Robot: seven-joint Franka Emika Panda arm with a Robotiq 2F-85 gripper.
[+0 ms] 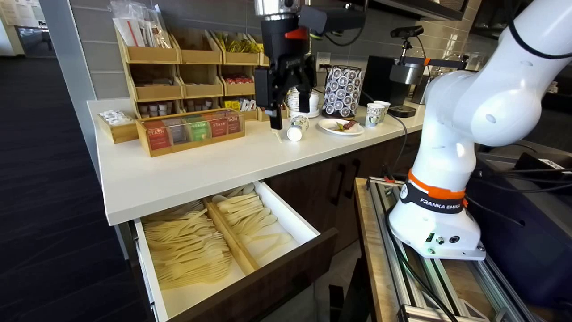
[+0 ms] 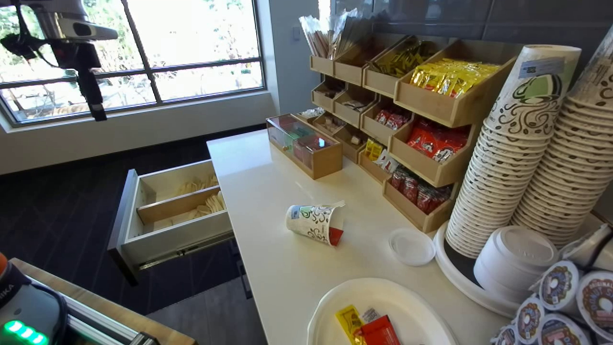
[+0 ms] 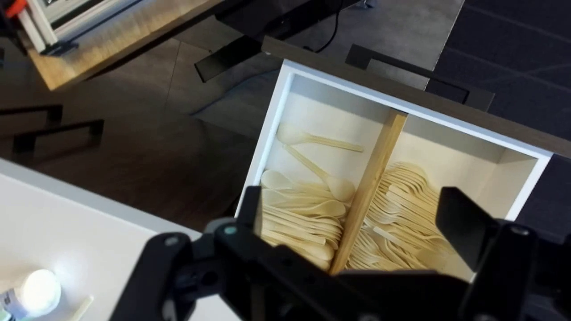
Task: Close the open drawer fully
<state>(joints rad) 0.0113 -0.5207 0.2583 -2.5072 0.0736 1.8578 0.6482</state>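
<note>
Drawer (image 3: 432,149) stands open w/ dk brn front, wht sides, pale cutlery (image 3: 397,211) inside; jaws spread wide

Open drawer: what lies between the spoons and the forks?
A wooden divider stands between the spoons and the forks, as the wrist view shows.

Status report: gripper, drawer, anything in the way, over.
Gripper open, empty. Drawer hanging open, gripper not touching it. Cutlery inside; no blockage visible.
</note>
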